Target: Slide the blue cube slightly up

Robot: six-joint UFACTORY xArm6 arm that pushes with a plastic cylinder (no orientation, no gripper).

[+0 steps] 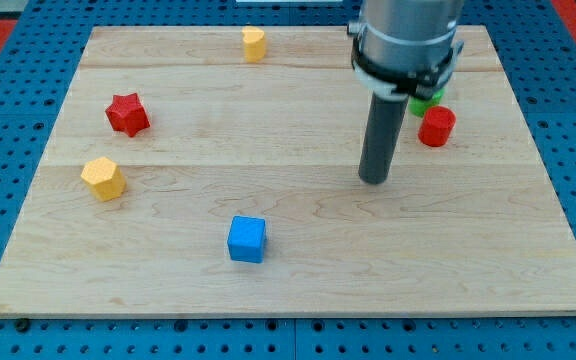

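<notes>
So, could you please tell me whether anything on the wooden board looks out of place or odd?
Nothing stands out. The blue cube lies flat and intact, and my tip stands apart, up and right of it.

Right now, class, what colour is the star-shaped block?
Red; the star-shaped block shows clearly in the camera view, at the view's left.

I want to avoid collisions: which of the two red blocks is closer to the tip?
The red cylinder, just right of my tip; the red star lies far left.
</notes>
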